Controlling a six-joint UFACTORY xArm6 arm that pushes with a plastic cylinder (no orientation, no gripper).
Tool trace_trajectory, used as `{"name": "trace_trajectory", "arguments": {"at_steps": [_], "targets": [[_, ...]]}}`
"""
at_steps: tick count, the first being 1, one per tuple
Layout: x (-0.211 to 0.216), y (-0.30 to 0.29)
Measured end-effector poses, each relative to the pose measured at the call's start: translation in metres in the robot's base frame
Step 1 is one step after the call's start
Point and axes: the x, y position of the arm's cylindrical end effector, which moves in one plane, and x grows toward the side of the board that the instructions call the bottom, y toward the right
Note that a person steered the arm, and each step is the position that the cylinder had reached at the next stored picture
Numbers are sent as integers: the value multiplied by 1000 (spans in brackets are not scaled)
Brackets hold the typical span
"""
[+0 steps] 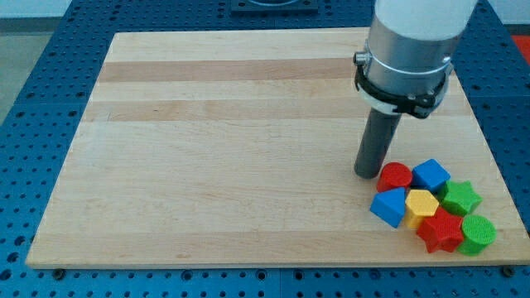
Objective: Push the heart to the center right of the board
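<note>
Several blocks lie packed together at the board's bottom right. A red round block point(396, 175) and a blue cube point(431, 175) form the top row. Below them lie a blue wedge-like block point(388, 206), a yellow block point(421, 204) and a green star point(460, 197). The yellow block is a hexagon. A red star point(440, 229) and a green round block point(477, 233) lie lowest. My tip point(365, 175) rests on the board just to the left of the red round block, touching or nearly touching it.
The wooden board point(232, 149) lies on a blue perforated table point(33, 99). The arm's wide grey body point(410, 41) hangs above the board's upper right. The cluster sits close to the board's right and bottom edges.
</note>
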Motion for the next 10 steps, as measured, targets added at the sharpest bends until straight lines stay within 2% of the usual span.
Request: {"name": "trace_trajectory", "arguments": {"at_steps": [2,3,4,5,6,7,8,9,10], "targets": [[-143,-35],[-237,-27],[-274,30],[-277,101],[-272,105],[-219,136],[-214,136],[-158,125],[-71,95]]}}
